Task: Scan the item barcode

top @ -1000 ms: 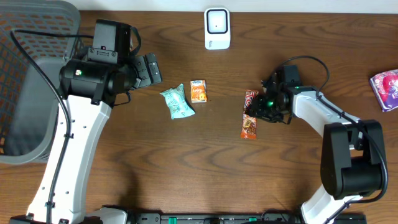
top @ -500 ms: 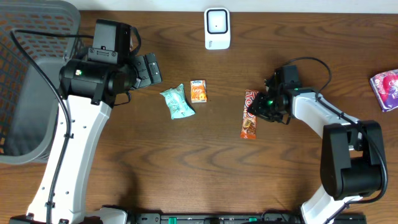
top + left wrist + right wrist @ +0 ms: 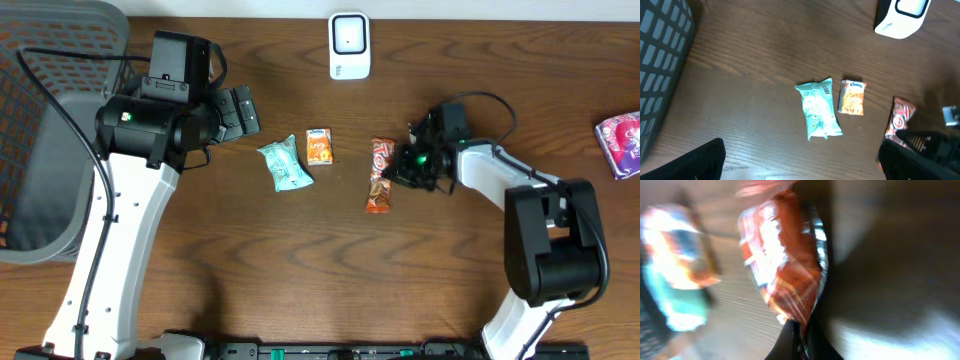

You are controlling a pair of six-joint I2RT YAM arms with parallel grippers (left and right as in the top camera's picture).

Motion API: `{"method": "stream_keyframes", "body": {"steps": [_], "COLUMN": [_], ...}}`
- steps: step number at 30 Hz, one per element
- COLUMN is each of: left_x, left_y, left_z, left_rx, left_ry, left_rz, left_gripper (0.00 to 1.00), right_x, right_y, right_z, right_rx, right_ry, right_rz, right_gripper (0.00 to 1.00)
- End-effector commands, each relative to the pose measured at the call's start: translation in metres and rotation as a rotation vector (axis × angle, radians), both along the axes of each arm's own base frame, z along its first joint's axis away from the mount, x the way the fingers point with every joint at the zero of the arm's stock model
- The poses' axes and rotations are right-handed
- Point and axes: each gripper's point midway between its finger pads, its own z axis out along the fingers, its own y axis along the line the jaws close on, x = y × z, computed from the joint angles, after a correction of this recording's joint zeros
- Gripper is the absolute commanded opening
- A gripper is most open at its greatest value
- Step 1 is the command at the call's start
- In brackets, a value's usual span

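Gripping a red and orange snack wrapper (image 3: 782, 270), the right fingers (image 3: 785, 345) are closed on its edge, seen close up and blurred from the right wrist camera. From overhead, the snack wrapper (image 3: 379, 176) sits near the middle of the desk (image 3: 300, 270), just left of the right fingers (image 3: 398, 168), which pinch it from the side, about halfway along. Its long axis runs roughly from the near edge toward the far edge, leaning slightly. Whether it is lifted clear of the desk cannot be told. The wrapper is glossy and crinkled, with white swirls on red at the far end and orange at the near end. No barcode shows on the face turned up.

Further left lie an orange tissue pack (image 3: 319, 146) and a teal packet (image 3: 285, 163), both apart from the wrapper. The left fingers (image 3: 700, 162) are spread wide with nothing between them, hovering well left of the wrapper, beside a grey basket (image 3: 40, 130) at the desk's left edge.

At the far edge stands the white scanner (image 3: 349, 45). It lies beyond the wrapper and a little to the left, so the right arm, already holding the item, looks best placed to carry it there, likely turning it to present the code.
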Motion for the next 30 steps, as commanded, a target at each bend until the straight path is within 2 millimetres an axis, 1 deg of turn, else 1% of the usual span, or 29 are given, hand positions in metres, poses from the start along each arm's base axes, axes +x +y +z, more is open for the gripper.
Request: {"method": "stream_keyframes", "body": {"steps": [1, 5, 7, 8, 11, 15, 19, 21, 25, 27, 30], "left_x": [0.0, 0.0, 0.0, 0.0, 0.0, 0.0, 0.0, 0.0, 0.0, 0.0, 0.0], "left_y": [0.001, 0.001, 0.001, 0.001, 0.001, 0.001, 0.001, 0.001, 0.001, 0.001, 0.001], "left_z": [-0.002, -0.002, -0.002, -0.002, -0.002, -0.002, -0.002, -0.002, -0.002, -0.002, -0.002], "left_rx": [-0.003, -0.003, -0.004, -0.003, -0.003, -0.003, -0.003, -0.004, -0.003, -0.003, -0.003], "left_ry": [0.009, 0.009, 0.009, 0.009, 0.009, 0.009, 0.009, 0.009, 0.009, 0.009, 0.009], "left_rz": [0.006, 0.006, 0.006, 0.006, 0.006, 0.006, 0.006, 0.006, 0.006, 0.006, 0.006], "left_gripper": [0.98, 0.98, 0.98, 0.98, 0.98, 0.98, 0.98, 0.98, 0.98, 0.98, 0.98], "right_x": [0.045, 0.088, 0.102, 0.115, 0.133, 0.161, 0.185, 0.198, 0.225, 0.238, 0.255], "right_y": [0.02, 0.021, 0.016, 0.012, 0.015, 0.019, 0.024, 0.029, 0.046, 0.052, 0.056], "right_z": [0.054, 0.092, 0.102, 0.113, 0.133, 0.165, 0.186, 0.193, 0.195, 0.193, 0.183], "right_rx": [0.168, 0.169, 0.144, 0.132, 0.16, 0.23, 0.314, 0.354, 0.395, 0.404, 0.397], "right_ry": [-0.104, -0.258, -0.285, -0.322, -0.404, -0.529, -0.601, -0.62, -0.625, -0.613, -0.58], "right_rz": [-0.008, -0.045, -0.099, -0.136, -0.168, -0.268, -0.362, -0.376, -0.343, -0.323, -0.32], "right_gripper": [0.01, 0.01, 0.01, 0.01, 0.01, 0.01, 0.01, 0.01, 0.01, 0.01, 0.01]}}
